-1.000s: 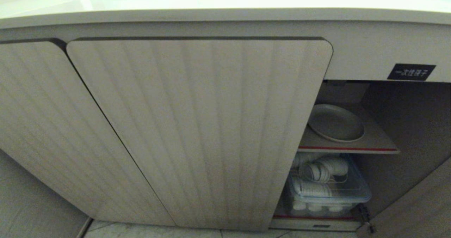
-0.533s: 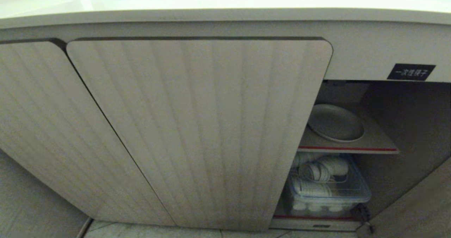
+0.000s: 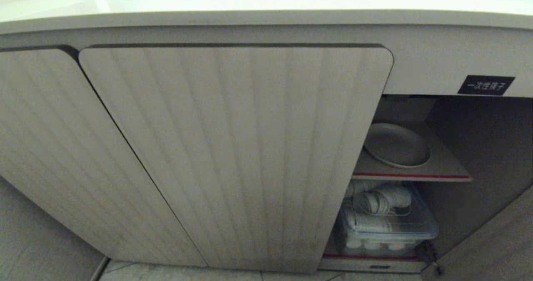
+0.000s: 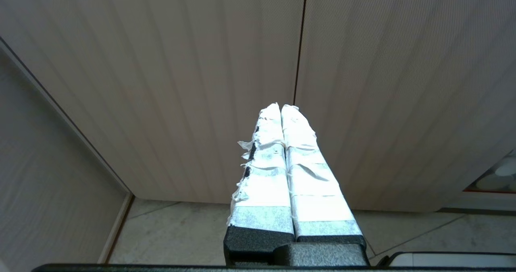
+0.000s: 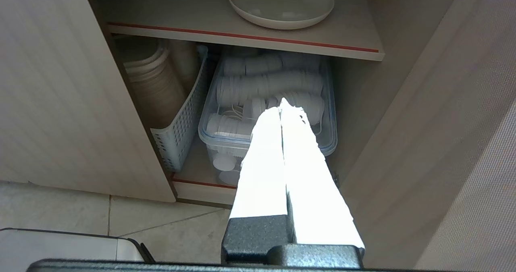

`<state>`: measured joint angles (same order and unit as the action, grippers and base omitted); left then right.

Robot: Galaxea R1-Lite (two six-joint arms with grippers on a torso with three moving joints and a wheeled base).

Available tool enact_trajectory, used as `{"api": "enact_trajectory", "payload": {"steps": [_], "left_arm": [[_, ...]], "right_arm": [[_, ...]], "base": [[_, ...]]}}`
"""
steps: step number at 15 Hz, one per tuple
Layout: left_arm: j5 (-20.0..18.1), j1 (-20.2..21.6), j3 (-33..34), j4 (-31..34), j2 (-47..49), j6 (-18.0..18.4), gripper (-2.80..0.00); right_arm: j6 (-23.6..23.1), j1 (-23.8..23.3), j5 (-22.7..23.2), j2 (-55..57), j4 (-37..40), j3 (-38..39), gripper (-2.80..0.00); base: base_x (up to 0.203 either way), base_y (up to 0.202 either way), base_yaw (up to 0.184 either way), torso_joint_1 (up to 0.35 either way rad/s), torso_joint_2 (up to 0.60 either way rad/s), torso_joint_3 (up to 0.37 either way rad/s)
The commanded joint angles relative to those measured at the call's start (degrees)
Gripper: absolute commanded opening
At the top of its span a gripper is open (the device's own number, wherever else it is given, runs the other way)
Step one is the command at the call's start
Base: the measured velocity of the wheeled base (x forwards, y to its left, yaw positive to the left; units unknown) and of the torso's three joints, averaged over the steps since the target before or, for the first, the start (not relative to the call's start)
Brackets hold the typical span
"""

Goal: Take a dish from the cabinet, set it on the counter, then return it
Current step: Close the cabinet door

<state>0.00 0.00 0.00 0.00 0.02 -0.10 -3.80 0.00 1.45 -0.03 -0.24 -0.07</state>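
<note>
- From the head view I see neither arm; both hands show only in their own wrist views
- The closed ribbed door point(image 3: 237, 156) of the cabinet point(image 3: 420, 68) covers the left part of the open compartment, so the dish point(image 3: 397, 144) is cut off at its left edge there
- The dish lies flat on the red-edged shelf point(image 3: 441, 168), a small light bowl to its left, nothing gripping it; the right wrist view shows it whole
- Under the shelf, a clear plastic box point(image 3: 389, 227) holds white cups lying on their sides; I cannot count them
- A white slotted basket point(image 5: 181, 119) with stacked beige bowls stands just beside the box, seen only from the right wrist
- The counter point(image 3: 266, 10) is cropped at the top of the head view, only a strip of its black panel showing
- A small black label point(image 3: 486, 85) carries white characters, too small for me to read with certainty
- My right hand point(image 5: 281, 104) is pressed together, empty, before the open compartment, below the dish
- My left hand point(image 4: 281, 106) is together too, facing the closed doors
</note>
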Motion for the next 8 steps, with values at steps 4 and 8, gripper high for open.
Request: {"api": "enact_trajectory", "payload": {"steps": [4,8], "left_arm": [[0.0,0.0,0.0,0.0,0.0,0.0,-2.8],[0.0,0.0,0.0,0.0,0.0,0.0,-2.8]], "right_arm": [[-0.1,0.0,0.0,0.0,0.0,0.0,-2.8],[-0.1,0.0,0.0,0.0,0.0,0.0,-2.8]], "base": [[0.0,0.0,0.0,0.0,0.0,0.0],[0.0,0.0,0.0,0.0,0.0,0.0]]}}
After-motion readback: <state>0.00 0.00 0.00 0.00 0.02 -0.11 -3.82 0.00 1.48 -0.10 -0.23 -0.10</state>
